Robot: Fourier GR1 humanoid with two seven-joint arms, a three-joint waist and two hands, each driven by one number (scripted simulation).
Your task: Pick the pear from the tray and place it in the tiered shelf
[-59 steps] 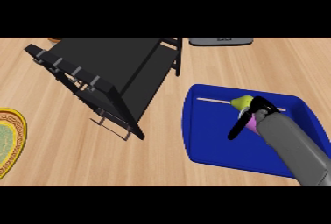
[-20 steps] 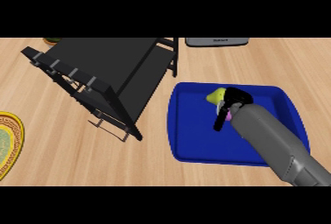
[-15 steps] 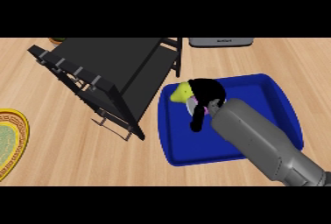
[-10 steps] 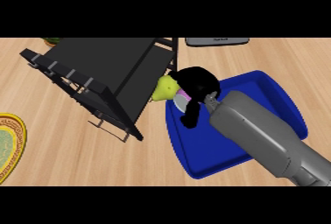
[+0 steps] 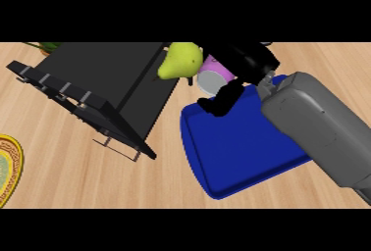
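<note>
**kitchenbot_fan:** Wood counter (image 5: 65, 162) shot: the pear (image 5: 181, 60) is off the blue tray (image 5: 232, 147) and up beside the right edge of the tiered shelf (image 5: 109, 78). Carry step, right?

**gr1_tinkerer:** Yep. The right hand (image 5: 243, 58) has its fingers wrapped round the pear's far side, so it's holding it. Left hand isn't in shot. Next I'd say go further left over a tier, lower, then let go.

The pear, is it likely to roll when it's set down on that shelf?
Probably. The pear is rounded and tapers at one end, so it would likely tip onto its side and roll in a curve. The tiered shelf top looks flat and smooth, with little to stop it. Its smooth skin may also slip in the right hand.
</note>
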